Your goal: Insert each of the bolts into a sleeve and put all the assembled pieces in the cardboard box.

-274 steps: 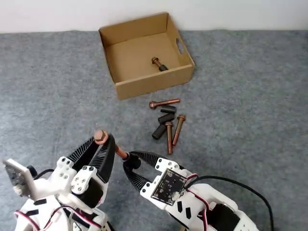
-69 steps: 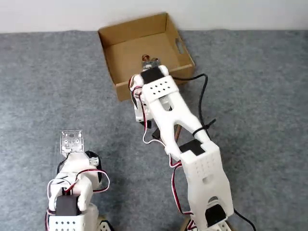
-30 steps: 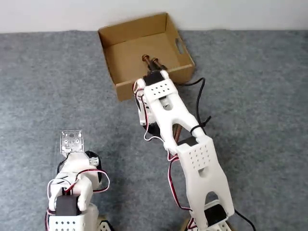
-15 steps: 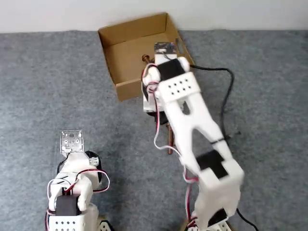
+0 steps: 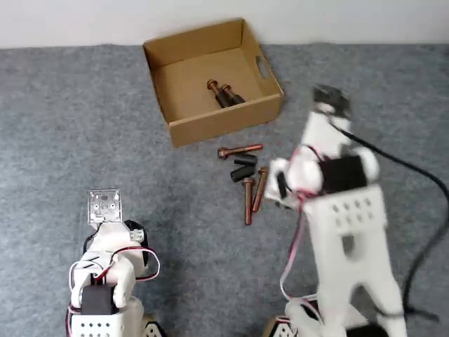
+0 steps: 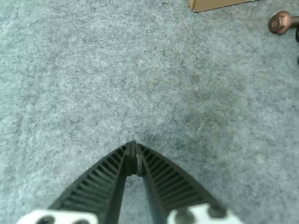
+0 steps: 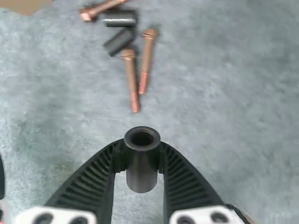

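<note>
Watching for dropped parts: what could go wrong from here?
The sleeve in the right gripper is pinched at its sides, so it might tilt or slip when a bolt is pushed in. Two bolts lie close together, so the shut left gripper could nudge one while taking the other.

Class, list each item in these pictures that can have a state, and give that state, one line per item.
left claw, shut, holding nothing
right claw, shut on the held sleeve
held sleeve, bore open, no bolt in it
cardboard box, open-topped, two assembled pieces inside
three loose bolts, lying on the carpet, not sleeved
two loose sleeves, lying among the bolts, not assembled
</note>
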Controlling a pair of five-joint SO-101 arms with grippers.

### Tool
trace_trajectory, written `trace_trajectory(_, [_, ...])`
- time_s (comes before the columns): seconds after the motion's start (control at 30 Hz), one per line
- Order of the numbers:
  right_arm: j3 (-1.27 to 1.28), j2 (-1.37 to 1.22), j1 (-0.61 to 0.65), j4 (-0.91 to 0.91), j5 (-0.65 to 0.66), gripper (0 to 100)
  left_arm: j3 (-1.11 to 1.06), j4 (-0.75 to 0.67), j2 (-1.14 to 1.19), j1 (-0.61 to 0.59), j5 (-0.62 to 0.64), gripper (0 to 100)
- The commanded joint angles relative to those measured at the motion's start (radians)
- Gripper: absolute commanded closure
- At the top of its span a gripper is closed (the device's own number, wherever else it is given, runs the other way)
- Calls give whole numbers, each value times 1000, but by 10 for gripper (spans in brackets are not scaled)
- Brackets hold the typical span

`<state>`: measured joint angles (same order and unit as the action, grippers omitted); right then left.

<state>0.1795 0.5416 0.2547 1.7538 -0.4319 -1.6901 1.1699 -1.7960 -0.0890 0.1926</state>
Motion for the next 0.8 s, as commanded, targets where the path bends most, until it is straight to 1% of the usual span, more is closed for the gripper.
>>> trace_trajectory(0.0, [123,189,-88,2,-11,991,5,-23,-8,-2,-15,995])
trace_trajectory(0.17, [330,475,-163,-44,-8,991,21,-74,-8,-11,-83,995])
trace_trajectory(0.27, [479,638,-185,-51,-8,991,110,-80,-5,-2,-91,995])
trace_trajectory(0.33, [549,737,-225,-91,-5,991,177,-74,-2,6,-89,995])
trace_trajectory(0.4, [608,817,-249,-127,-2,991,251,-35,0,17,-89,995])
trace_trajectory(0.5, [709,912,-252,-151,15,991,355,38,0,68,-87,995])
trace_trajectory(0.57, [726,958,-254,-179,17,991,414,71,11,95,-75,995])
trace_trajectory(0.67, [764,992,-251,-188,17,991,503,77,114,107,-18,995])
trace_trajectory(0.77, [853,1017,-252,-188,14,991,610,77,318,109,38,995])
